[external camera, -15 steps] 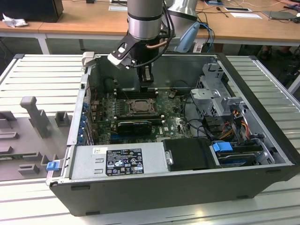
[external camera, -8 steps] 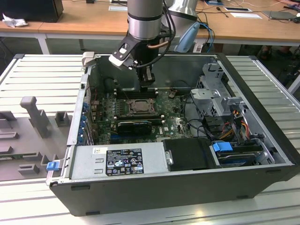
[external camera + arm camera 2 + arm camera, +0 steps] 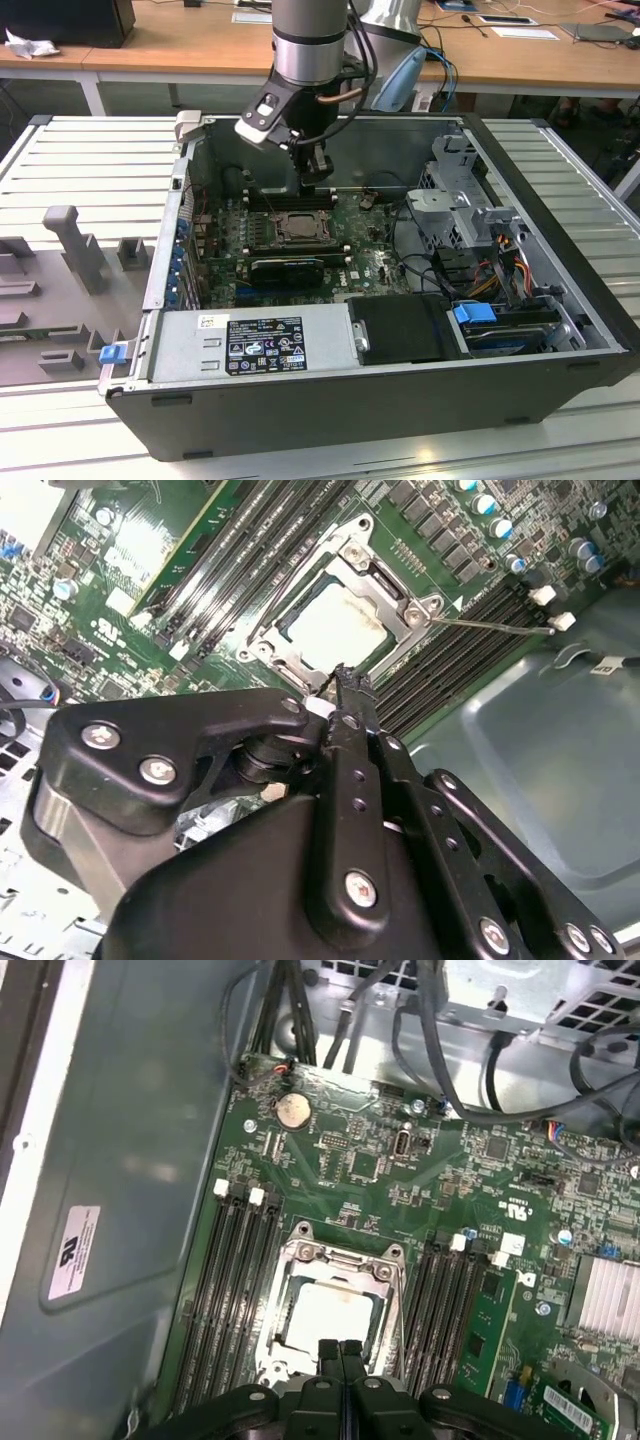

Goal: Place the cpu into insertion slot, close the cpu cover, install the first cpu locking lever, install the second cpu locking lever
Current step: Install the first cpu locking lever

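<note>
Your gripper [image 3: 341, 1352] hangs inside the computer case [image 3: 400, 400] with its jaws pressed together on nothing, tips just above the edge of the socket [image 3: 298, 228]. Just ahead of the jaws you see memory slots [image 3: 235, 1290], then the cover [image 3: 288, 1290] lying flat around the chip [image 3: 330, 1315], and, in the second wrist view, a thin wire lever [image 3: 490, 626] jutting out past the cover's corner

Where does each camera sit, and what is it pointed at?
Exterior view: off the arm, looking down into the open computer case; arm and gripper show.
First wrist view: on the arm, facing the motherboard; shut fingertips show.
Second wrist view: on the arm, looking past the gripper's body.
All share the cpu, framed by the cpu cover.
</note>
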